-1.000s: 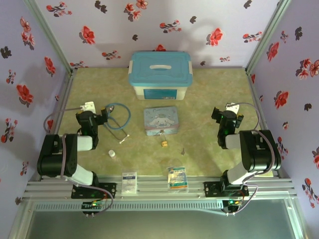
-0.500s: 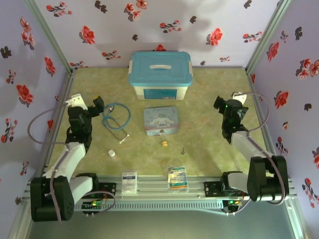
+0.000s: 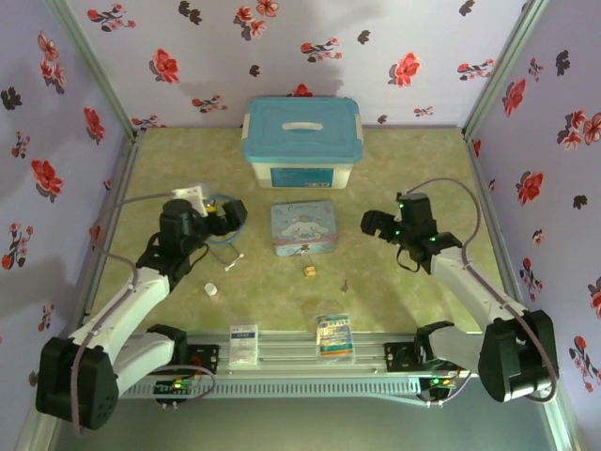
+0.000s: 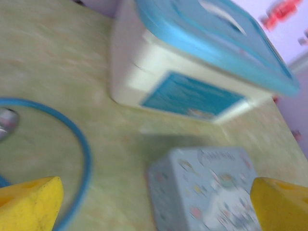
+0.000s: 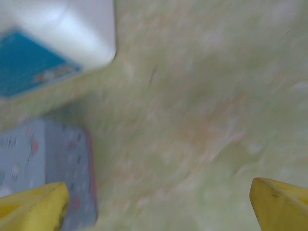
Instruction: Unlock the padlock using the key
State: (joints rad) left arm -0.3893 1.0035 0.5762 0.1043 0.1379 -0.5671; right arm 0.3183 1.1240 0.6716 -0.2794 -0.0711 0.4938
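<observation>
The tiny brass padlock (image 3: 309, 271) lies on the green mat just in front of the cartoon tin (image 3: 303, 227). To its right lies the thin dark key (image 3: 346, 284), apart from it. My left gripper (image 3: 225, 218) hovers over the stethoscope, left of the tin; its yellow fingers (image 4: 29, 204) stand wide apart with nothing between them. Right of the tin, my right gripper (image 3: 371, 224) is open too, one yellow finger (image 5: 281, 204) showing over bare mat. Both wrist views are blurred.
A white box with a blue lid (image 3: 302, 141) stands behind the tin. The blue stethoscope (image 3: 222, 235) lies at the left and a small white cylinder (image 3: 211, 290) in front of it. Two packets (image 3: 244, 343) (image 3: 333, 335) sit at the near edge.
Both arms have swung in from the outer sides toward the middle, so the grippers now flank the cartoon tin. The padlock and key have not moved.
</observation>
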